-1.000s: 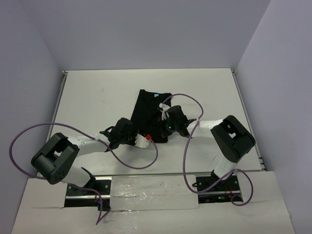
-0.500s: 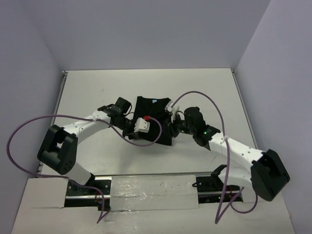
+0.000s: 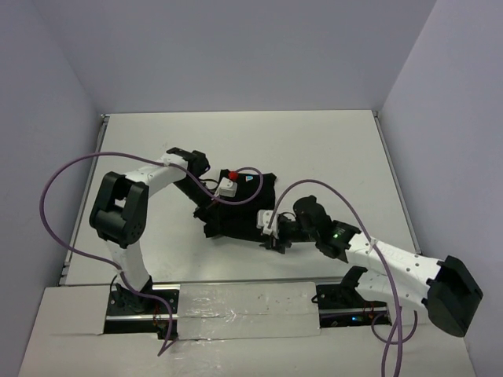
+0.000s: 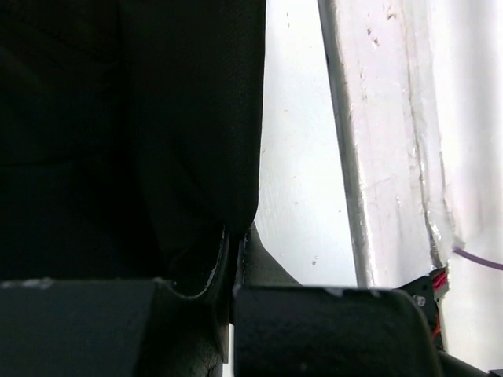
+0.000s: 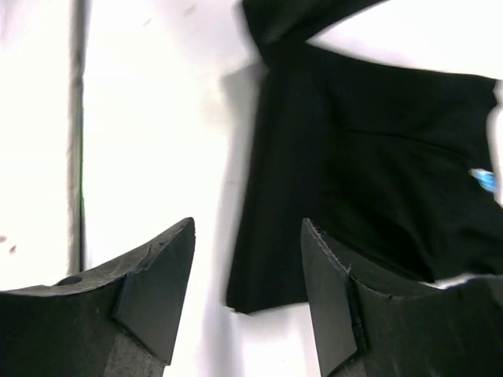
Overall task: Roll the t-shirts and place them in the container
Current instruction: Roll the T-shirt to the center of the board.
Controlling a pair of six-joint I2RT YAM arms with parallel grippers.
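Note:
The black t-shirt (image 3: 245,206) lies crumpled at mid-table, its small blue neck tag (image 3: 253,176) on the far side. My left gripper (image 3: 216,216) reaches in from the far left and is shut on the shirt's edge; in the left wrist view the fabric (image 4: 141,118) runs down into the pinched fingers of that gripper (image 4: 238,236). My right gripper (image 3: 271,236) stands open at the shirt's near right corner. In the right wrist view that corner (image 5: 271,290) lies on the table between the spread fingers of the gripper (image 5: 247,228), and they do not touch it. The tag (image 5: 486,179) shows at the right.
A white taped strip (image 3: 244,302) runs along the near edge, also seen in the left wrist view (image 4: 385,157). Purple cables (image 3: 71,169) loop around both arms. Walls close in the white table (image 3: 330,149) on three sides.
The right gripper has opened, let go of the shirt and drawn back toward the near edge. The left arm has risen and turned its gripper, still pinching the shirt.

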